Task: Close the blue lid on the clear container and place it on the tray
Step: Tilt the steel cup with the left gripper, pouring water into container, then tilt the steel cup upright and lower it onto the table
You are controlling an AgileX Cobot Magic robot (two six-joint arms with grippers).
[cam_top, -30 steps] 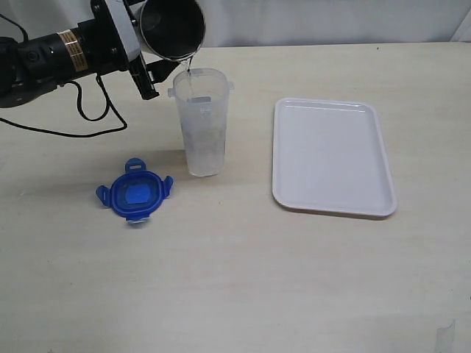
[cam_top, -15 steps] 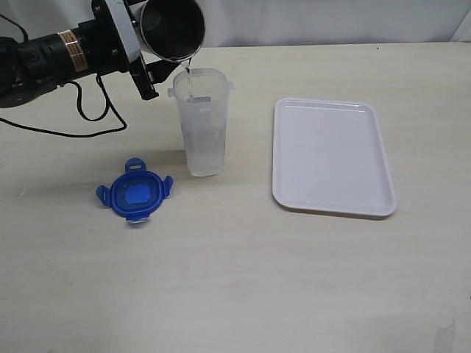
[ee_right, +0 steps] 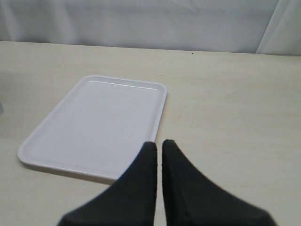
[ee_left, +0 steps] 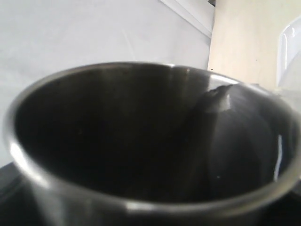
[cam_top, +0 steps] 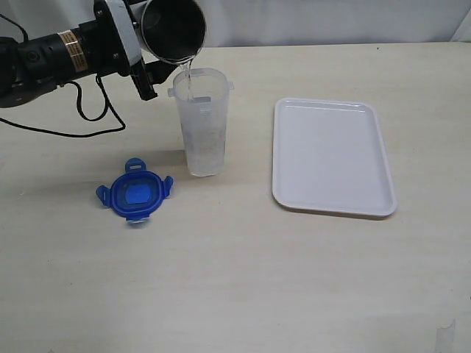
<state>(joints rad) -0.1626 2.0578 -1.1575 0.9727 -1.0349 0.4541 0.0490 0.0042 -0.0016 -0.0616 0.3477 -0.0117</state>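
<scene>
Logged on the counter (cam_top: 294, 279): the tray (cam_top: 331, 158) flat, well right of the upright clear container (cam_top: 204, 132). Above that container's rim, a grey metal cup (cam_top: 173, 29) tipped, trickling water in, grasped by the left tool (cam_top: 156, 53). The blue lid (cam_top: 135, 193) lying front-left of the container, untouched; right tool (ee_right: 159, 150) clenched on nothing.

The grey metal cup (ee_left: 141, 141) is filling the left wrist view, running off the lower edge and leaving only a sliver of the clear container (ee_left: 291, 52) showing. In the exterior view the cup's top and the left arm (cam_top: 37, 62) are running out of frame, and any label on the blue lid (cam_top: 134, 194) is showing too small to read.
</scene>
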